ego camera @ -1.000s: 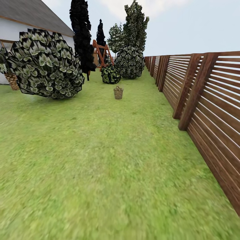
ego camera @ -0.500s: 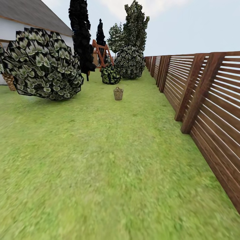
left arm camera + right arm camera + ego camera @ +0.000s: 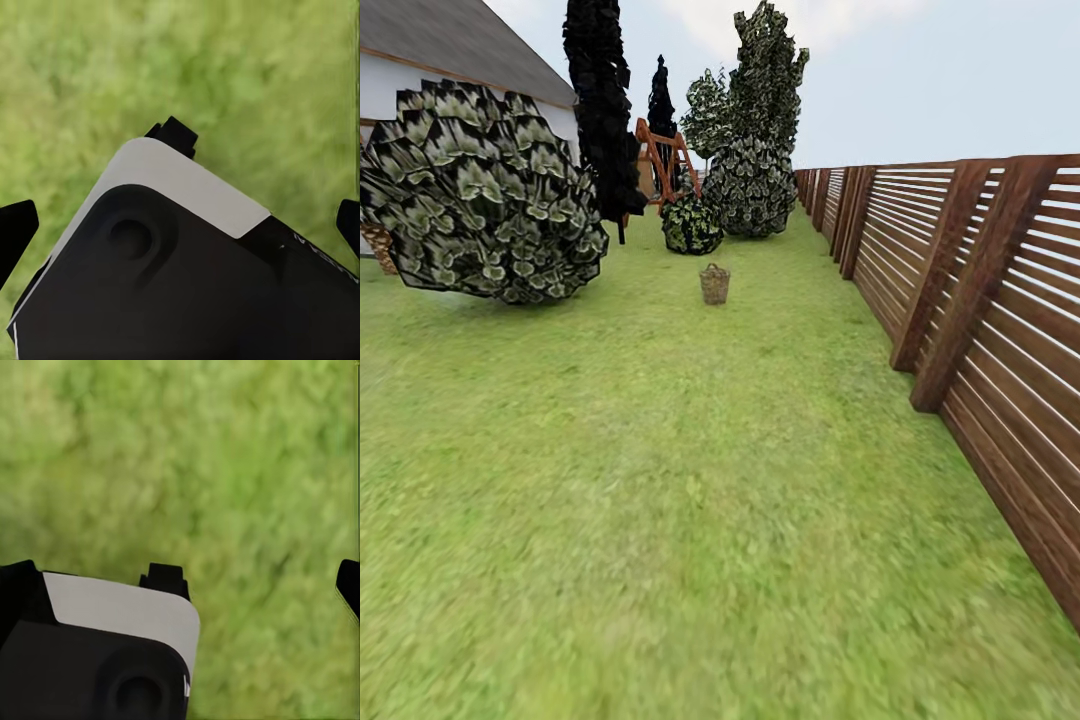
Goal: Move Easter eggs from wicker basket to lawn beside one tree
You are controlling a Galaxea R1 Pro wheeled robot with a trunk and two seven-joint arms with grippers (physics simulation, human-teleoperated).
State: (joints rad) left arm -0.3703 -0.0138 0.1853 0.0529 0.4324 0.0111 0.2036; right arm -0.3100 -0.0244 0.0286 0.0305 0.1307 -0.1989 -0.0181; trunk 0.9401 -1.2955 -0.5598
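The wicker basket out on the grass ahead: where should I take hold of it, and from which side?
The wicker basket stands upright on the lawn, far ahead, open side up. Best guess: come down from above and pinch the rim, since nothing crowds it; the fence stands well to its right. Handles and eggs are too small to make out.

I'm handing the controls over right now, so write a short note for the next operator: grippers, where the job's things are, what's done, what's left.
Grippers: in both wrist views the fingers sit wide apart at the picture edges over grass, so both look open and empty.
Things: the wicker basket stands on the lawn far ahead, roughly centre, with the wooden fence along the right and a big round bush to the left. The basket is too far off to see any eggs. Leafy trees stand beyond the basket.
Done: nothing visible yet; the robot is at a distance from the basket.
Left: drive up to the basket, take out all three eggs, set them by one tree.
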